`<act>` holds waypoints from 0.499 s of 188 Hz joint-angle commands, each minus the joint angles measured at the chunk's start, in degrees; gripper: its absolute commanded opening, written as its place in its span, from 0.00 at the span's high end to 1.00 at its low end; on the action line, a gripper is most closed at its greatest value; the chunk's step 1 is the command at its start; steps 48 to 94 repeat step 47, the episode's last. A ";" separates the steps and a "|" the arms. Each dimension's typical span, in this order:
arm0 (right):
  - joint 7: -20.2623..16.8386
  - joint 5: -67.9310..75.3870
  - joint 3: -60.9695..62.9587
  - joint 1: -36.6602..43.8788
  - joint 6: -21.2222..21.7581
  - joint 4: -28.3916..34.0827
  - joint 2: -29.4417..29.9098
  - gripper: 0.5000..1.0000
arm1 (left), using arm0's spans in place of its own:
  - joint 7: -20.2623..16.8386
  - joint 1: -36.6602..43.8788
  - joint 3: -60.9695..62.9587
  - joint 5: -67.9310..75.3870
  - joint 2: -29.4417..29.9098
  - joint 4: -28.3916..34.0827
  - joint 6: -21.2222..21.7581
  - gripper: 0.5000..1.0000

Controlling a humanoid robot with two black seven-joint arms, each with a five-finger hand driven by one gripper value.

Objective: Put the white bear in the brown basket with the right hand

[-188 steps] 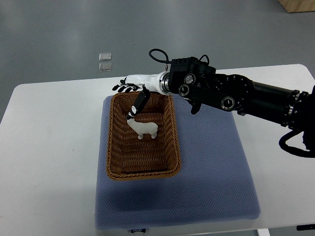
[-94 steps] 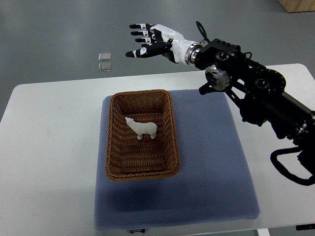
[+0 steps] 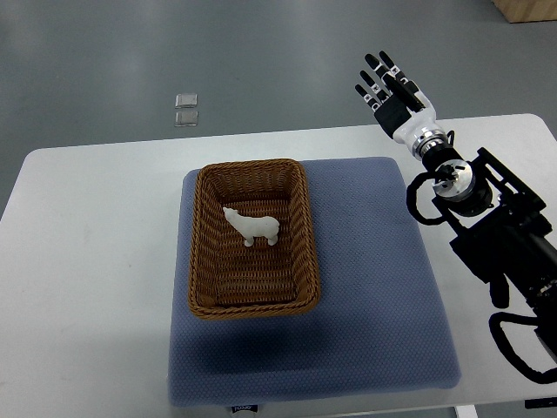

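One white bear [image 3: 251, 227] stands upright inside the one brown basket [image 3: 300, 252], toward its far half. The basket sits on a single blue mat [image 3: 374, 287] on the white surface [image 3: 87, 261]. My right hand [image 3: 393, 96] hovers beyond the far right edge, fingers spread wide, holding nothing.

A single top view looks steeply down from the robot's side, taking in the whole white table [image 3: 87, 261] and grey floor [image 3: 104, 52] toward 12 o'clock. The blue mat [image 3: 374, 287] fills the middle at moderate range; the right arm [image 3: 496, 235] enters from 3 o'clock. No second view overlaps it.
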 commanded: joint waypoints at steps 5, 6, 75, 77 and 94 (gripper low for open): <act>0.05 3.16 0.01 -1.58 2.87 -0.97 0.06 0.14 | 0.00 0.00 0.00 -0.01 0.00 0.00 -0.01 0.00; 0.05 3.16 0.01 -1.58 2.87 -0.97 0.06 0.14 | 0.00 0.00 0.00 -0.01 0.00 0.00 -0.01 0.00; 0.13 3.95 0.01 -1.67 4.54 -0.97 0.41 0.14 | 0.00 0.00 0.00 -0.01 0.00 0.00 -0.01 0.00; 0.13 3.95 0.01 -1.67 4.54 -0.97 0.41 0.14 | 0.00 0.00 0.00 -0.01 0.00 0.00 -0.01 0.00; 0.13 3.95 0.01 -1.67 4.54 -0.97 0.41 0.14 | 0.00 0.00 0.00 -0.01 0.00 0.00 -0.01 0.00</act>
